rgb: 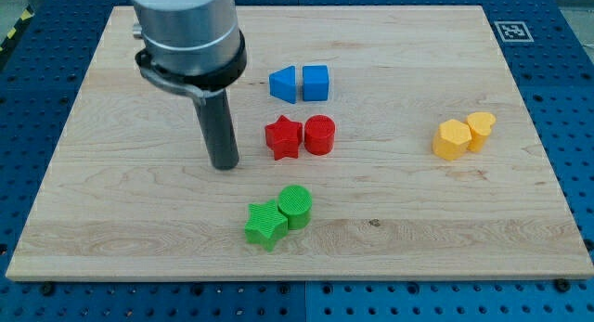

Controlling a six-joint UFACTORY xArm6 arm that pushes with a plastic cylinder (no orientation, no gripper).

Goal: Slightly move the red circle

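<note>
The red circle (319, 135) stands near the middle of the wooden board (111, 211), touching the red star (284, 137) on its left. My tip (225, 165) rests on the board to the left of the red star, a short gap away from it. The red star lies between my tip and the red circle.
A blue triangle-like block (283, 83) and a blue cube (316, 82) sit above the red pair. A green star (265, 224) and a green circle (296, 207) sit below. A yellow hexagon (452, 139) and a yellow heart (481, 129) lie at the view's right.
</note>
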